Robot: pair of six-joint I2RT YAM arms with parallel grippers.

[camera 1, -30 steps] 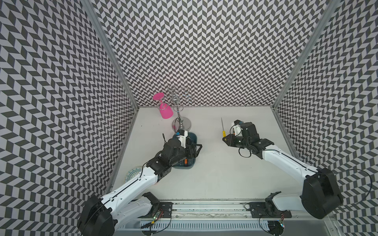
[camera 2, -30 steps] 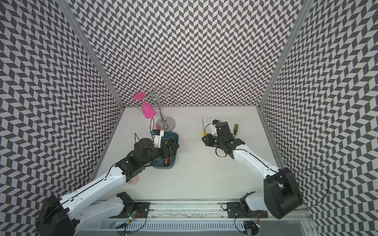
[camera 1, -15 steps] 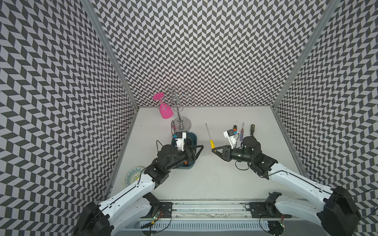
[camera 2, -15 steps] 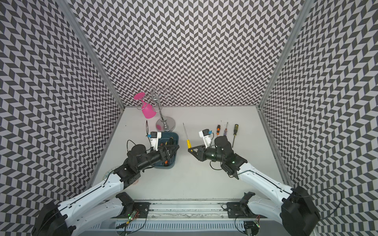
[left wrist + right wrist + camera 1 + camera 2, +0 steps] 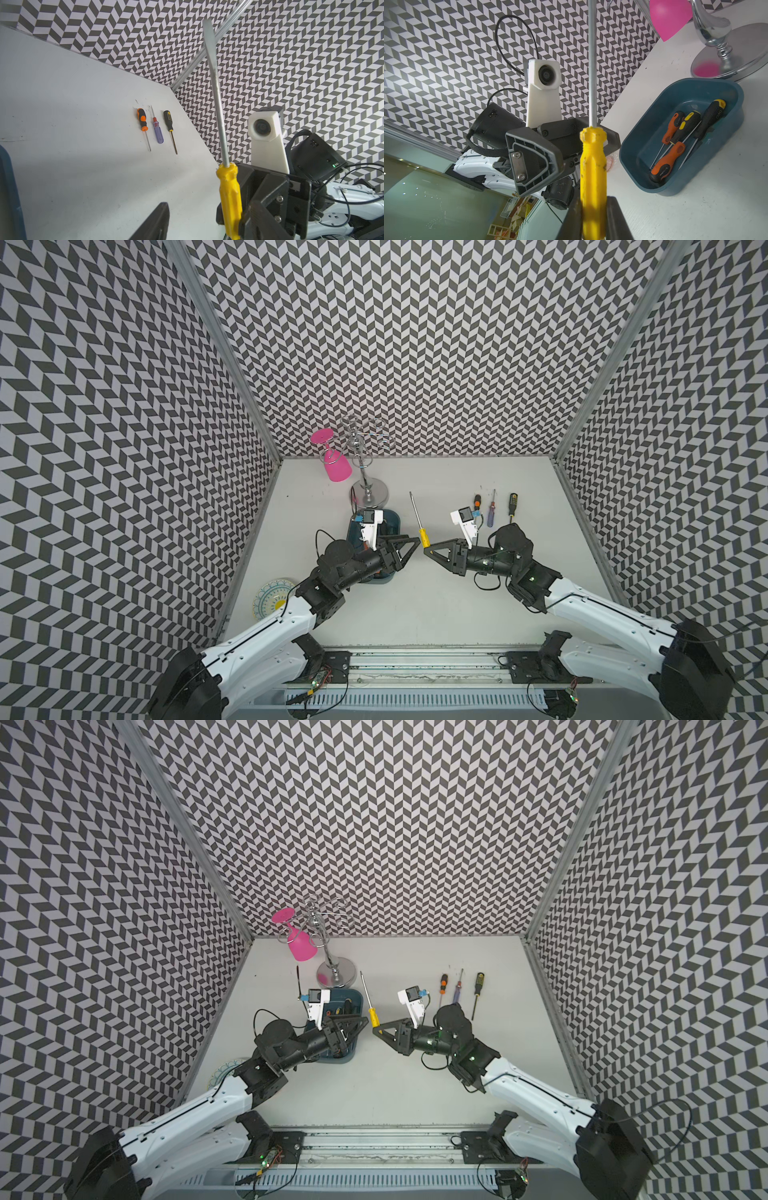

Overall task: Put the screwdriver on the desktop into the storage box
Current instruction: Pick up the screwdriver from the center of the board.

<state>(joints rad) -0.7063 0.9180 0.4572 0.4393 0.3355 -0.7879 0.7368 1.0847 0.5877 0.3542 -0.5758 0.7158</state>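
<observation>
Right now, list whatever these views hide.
- Storage box: in both top views the left arm covers most of it; contents show best in the right wrist view.
- Yellow screwdriver: tip cut off by the right wrist view's top edge.
- Patterned plate: partly under the left arm in both top views.

Pink goblet (image 5: 335, 462), hung upside down and tilted from a chrome wire rack (image 5: 360, 448) at the rear left; the rack's round mirrored base (image 5: 371, 494) shows a pink reflection. Round patterned plate (image 5: 269, 602), pale with teal rim motifs and a yellow centre, near left, partly hidden; black-and-white chevron wall panels (image 5: 415, 344) enclose three sides.
</observation>
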